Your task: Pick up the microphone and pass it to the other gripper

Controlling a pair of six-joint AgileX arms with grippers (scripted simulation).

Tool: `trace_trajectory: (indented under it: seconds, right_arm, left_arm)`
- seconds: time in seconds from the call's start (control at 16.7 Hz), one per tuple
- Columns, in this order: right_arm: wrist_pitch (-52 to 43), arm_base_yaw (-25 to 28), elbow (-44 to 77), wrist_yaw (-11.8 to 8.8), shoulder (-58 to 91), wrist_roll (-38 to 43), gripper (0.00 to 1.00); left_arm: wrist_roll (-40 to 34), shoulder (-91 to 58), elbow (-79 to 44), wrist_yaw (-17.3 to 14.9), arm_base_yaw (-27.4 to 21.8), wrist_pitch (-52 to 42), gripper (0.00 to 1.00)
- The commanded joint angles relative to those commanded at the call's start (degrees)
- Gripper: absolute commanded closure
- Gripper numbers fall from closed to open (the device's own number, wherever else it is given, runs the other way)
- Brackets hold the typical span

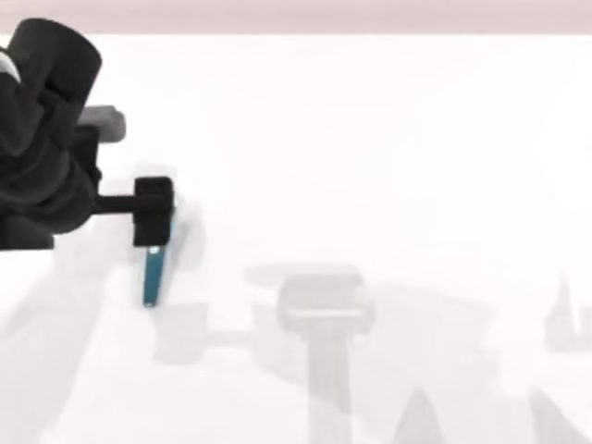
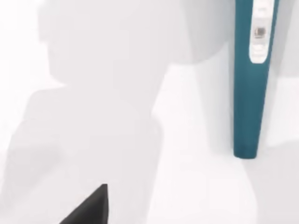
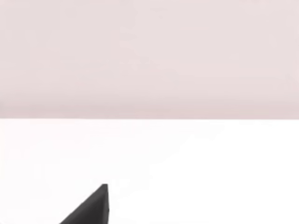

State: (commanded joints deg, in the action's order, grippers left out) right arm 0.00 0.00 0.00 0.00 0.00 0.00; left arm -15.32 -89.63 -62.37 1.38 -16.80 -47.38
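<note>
White worktop fills almost all of the top view, with a pale pink wall along the far edge. On the left side of the worktop is the left end effector, a black block at the end of a short black rod. It sticks out from the big black left arm, which has a small grey part on it. The end effector sits right over the top end of the microphone. I cannot tell if it is open or closed, or if it is gripping the microphone. The microphone's blue-green handle pokes out from under the black block and points toward the near edge of the worktop. Its round head is hidden. In the left wrist view, the blue-green handle shows close up with a white switch strip on it, and one black pointed finger shows at the edge of the picture, well apart from the handle. Soft grey shadows lie on the worktop in the middle and on the right. The right arm does not show in the top view. The right wrist view shows only one black pointed finger, bare white worktop and the pink wall, so I cannot tell how the right end effector stands.
</note>
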Motion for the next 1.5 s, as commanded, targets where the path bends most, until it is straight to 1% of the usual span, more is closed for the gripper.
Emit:
trace_trajectory:
  seconds: [0.12,0.3,0.72,0.9,1.26,1.5]
  right_arm:
    - [0.0,0.0,0.0,0.0,0.0,0.0,0.0]
    - [0.0,0.0,0.0,0.0,0.0,0.0,0.0]
    - [0.0,0.0,0.0,0.0,0.0,0.0,0.0]
    - [0.0,0.0,0.0,0.0,0.0,0.0,0.0]
    - [0.0,0.0,0.0,0.0,0.0,0.0,0.0]
    - [0.0,0.0,0.0,0.0,0.0,0.0,0.0]
  left_arm:
    - [-1.15,-6.64,-4.9,0.09,-1.25,-3.27,0.0]
    - [-2.26,-12.58,-9.79,0.19,-2.48,-6.32,0.0]
    - [-2.44,-13.96,-10.68,0.19,-2.47,-6.7,0.0]
    - [-2.2,-16.31,-8.8,0.18,-2.48,-2.74,0.0]
    - [-1.83,-24.49,-2.67,0.1,-2.23,12.07,0.0]
    - [-1.78,-25.74,-1.83,0.09,-2.19,13.85,0.0]
